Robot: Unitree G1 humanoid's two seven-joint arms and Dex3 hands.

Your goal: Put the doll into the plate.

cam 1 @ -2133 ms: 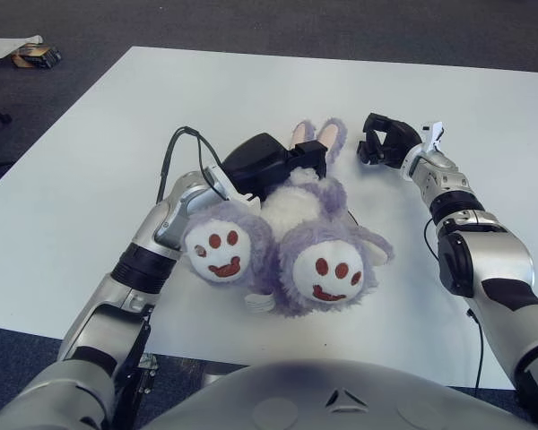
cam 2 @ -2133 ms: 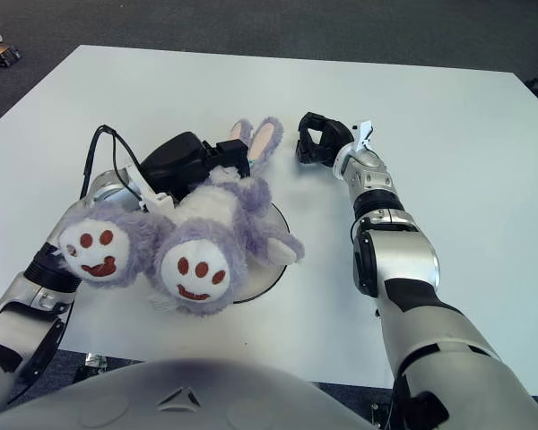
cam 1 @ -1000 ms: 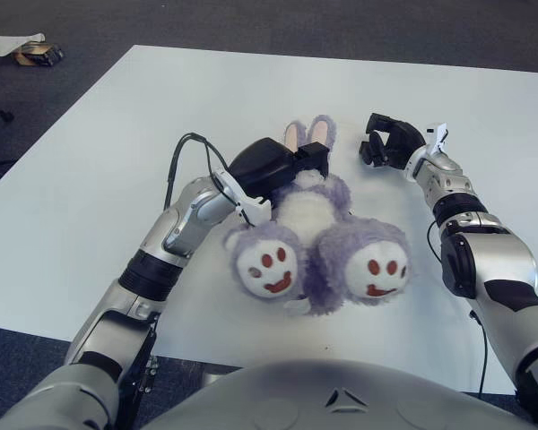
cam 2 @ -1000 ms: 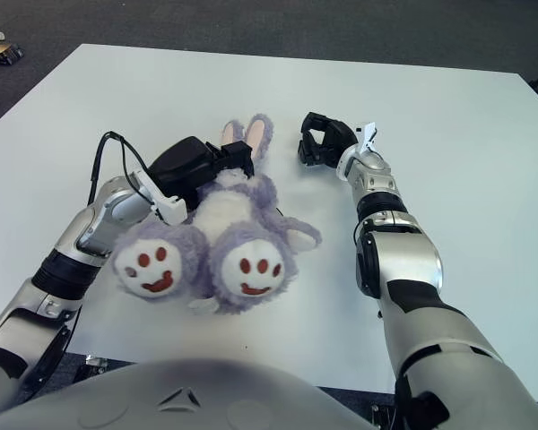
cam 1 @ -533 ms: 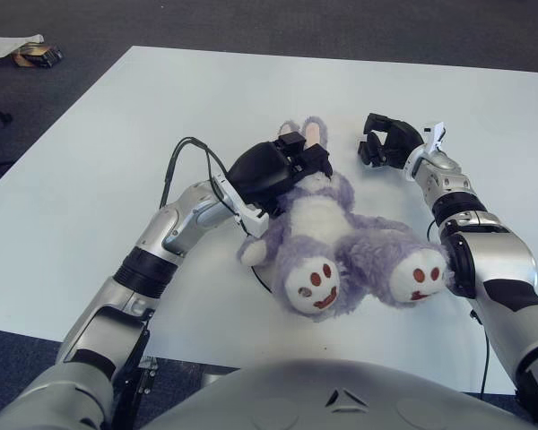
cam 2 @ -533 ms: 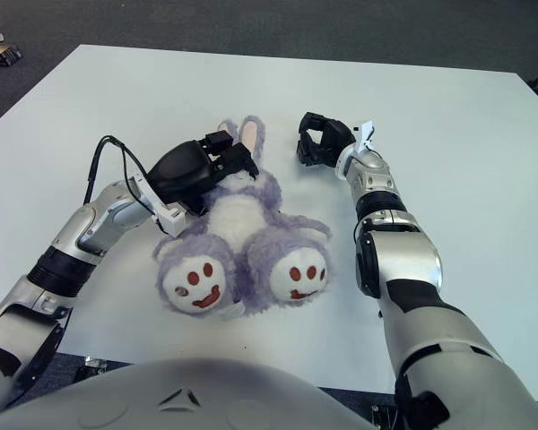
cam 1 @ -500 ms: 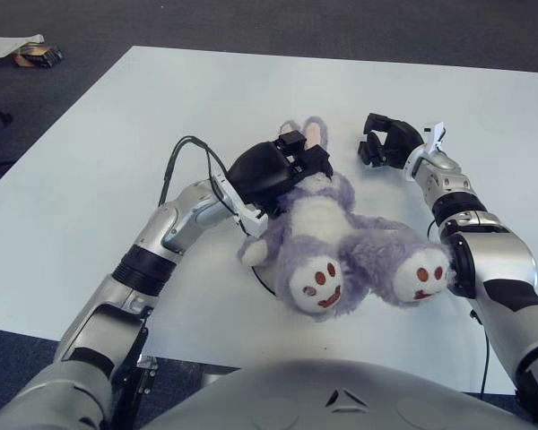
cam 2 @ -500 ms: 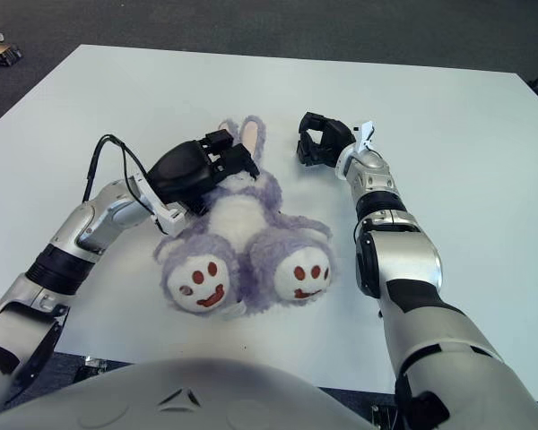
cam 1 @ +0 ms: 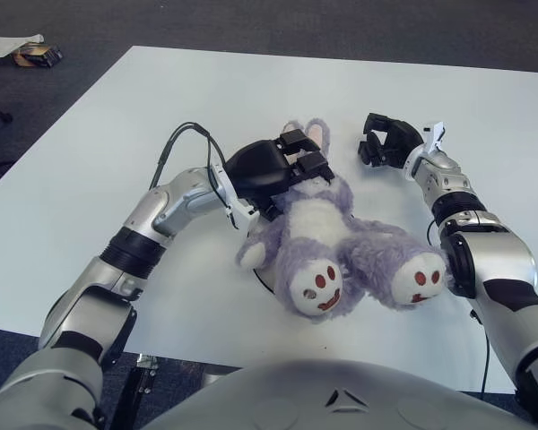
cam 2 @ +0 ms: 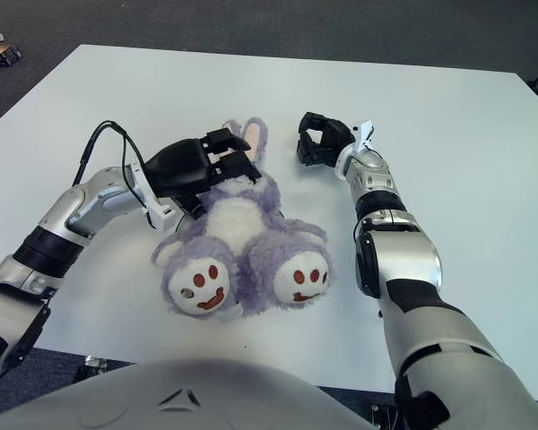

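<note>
White tabletop (cam 1: 117,134). Purple doll (cam 1: 327,237) lies on back at tabletop middle, feet toward robot, covering plate (cam 1: 258,276) almost fully. Left hand (cam 1: 273,170) at doll's head, fingers (cam 1: 309,166) released. Right hand (cam 1: 386,143) beside ears, clenched, empty.

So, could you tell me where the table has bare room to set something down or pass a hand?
The table is bare along its far edge behind both hands, across its left part beside the left arm, and at far right beyond the right hand. It is crowded mid-table: the doll sprawls over the mostly hidden plate, the left hand is at its head, and only a narrow gap separates its ears from the right hand.
</note>
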